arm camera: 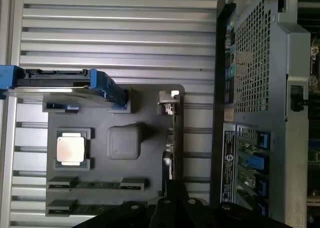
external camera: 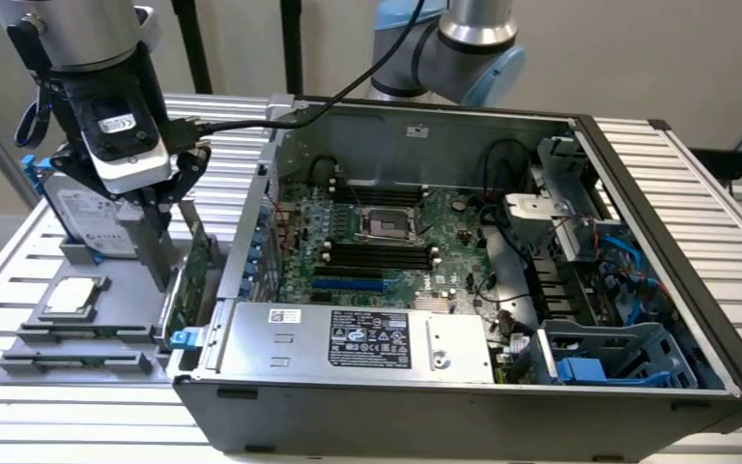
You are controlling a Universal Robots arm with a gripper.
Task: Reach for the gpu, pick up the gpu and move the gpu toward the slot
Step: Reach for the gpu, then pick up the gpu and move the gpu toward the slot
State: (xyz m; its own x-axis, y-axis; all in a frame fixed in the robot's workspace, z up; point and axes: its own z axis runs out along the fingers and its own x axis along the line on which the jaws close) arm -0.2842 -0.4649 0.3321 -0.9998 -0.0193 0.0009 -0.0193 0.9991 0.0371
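Beside the case (external camera: 474, 420) | gpu (external camera: 192, 275) on edge, lengthwise along it | gripper (external camera: 158, 263) close.

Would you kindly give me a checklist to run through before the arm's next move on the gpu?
1. gpu standing on edge in the grey holder: ok.
2. gripper low at the holder, close beside the gpu: ok.
3. gpu gripped: cannot tell.
4. Hard drive and processor sit apart from the gpu: ok.
5. Computer case open, motherboard exposed: ok.
6. Blue slot on the motherboard holds no card: ok.
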